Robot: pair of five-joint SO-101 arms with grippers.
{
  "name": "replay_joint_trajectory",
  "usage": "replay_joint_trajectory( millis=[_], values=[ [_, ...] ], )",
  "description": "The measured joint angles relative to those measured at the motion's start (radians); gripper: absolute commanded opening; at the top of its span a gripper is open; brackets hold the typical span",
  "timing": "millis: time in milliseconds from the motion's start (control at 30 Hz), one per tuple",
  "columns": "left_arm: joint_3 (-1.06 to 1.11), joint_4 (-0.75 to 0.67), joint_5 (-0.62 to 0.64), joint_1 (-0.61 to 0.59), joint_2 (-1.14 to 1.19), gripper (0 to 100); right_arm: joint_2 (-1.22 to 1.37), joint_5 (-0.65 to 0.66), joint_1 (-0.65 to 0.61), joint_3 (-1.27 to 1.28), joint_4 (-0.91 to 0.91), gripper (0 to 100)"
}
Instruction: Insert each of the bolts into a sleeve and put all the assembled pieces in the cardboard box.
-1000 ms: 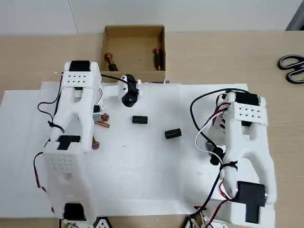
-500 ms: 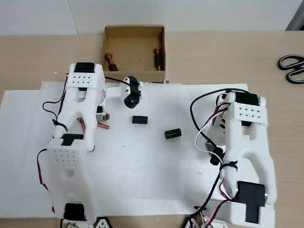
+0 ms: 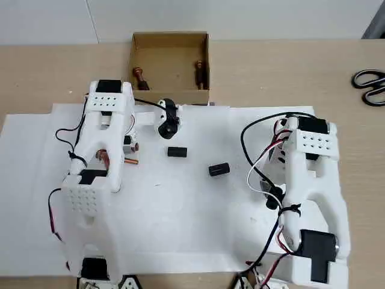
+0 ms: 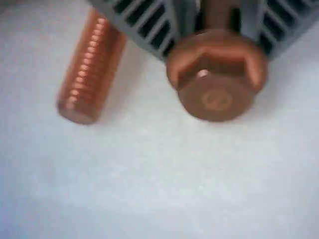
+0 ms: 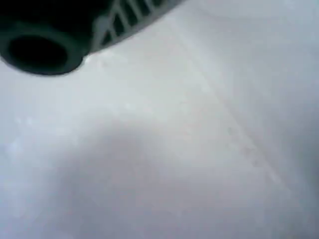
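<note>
A: Report the change on the left arm.

B: Over the last second it has shifted slightly toward the box (image 3: 170,37). My left pincer (image 4: 214,25) is closed on a bolt (image 4: 215,74), head facing outward. A second bolt (image 4: 89,69) lies just beside it.

A: Consequence?

B: I judge the grasp made. Next, I carry the bolt to a sleeve (image 3: 176,152). I cannot tell the right pincer's (image 5: 124,20) state.

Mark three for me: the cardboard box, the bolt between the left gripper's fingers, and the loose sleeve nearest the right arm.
cardboard box (image 3: 170,40), high view, far inner wall.
bolt (image 4: 215,84), left wrist view, face of its head.
sleeve (image 3: 219,170), high view, middle of its side.
</note>
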Motion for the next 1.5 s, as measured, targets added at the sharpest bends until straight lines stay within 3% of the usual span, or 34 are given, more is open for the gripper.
replay_joint_trajectory(
  millis=[267, 533, 700, 900, 1133, 1233, 1500],
  values=[
    [-0.051, 0.029, 0.000, 0.000, 0.011, 1, 0.000, 0.000, 0.000, 0.000, 0.000, 0.3],
    [-0.313, 0.037, 0.002, 0.015, 0.018, 1, 0.000, 0.000, 0.000, -0.023, 0.003, 0.3],
    [-0.520, 0.041, 0.069, 0.028, 0.018, 1, 0.000, 0.000, -0.015, -0.092, 0.003, 0.3],
    [-0.715, 0.044, 0.302, 0.032, 0.012, 1, -0.095, 0.000, -0.138, -0.112, 0.005, 0.3],
    [-0.726, 0.044, 0.583, 0.031, -0.198, 1, -0.296, 0.000, -0.247, -0.112, 0.012, 0.3],
    [-0.677, 0.044, 0.723, 0.031, -0.304, 1, -0.328, 0.000, -0.273, -0.112, 0.012, 0.3],
    [-0.519, 0.046, 0.913, -0.017, -0.605, 1, -0.333, 0.003, -0.422, -0.112, 0.012, 0.3]
  ],
)
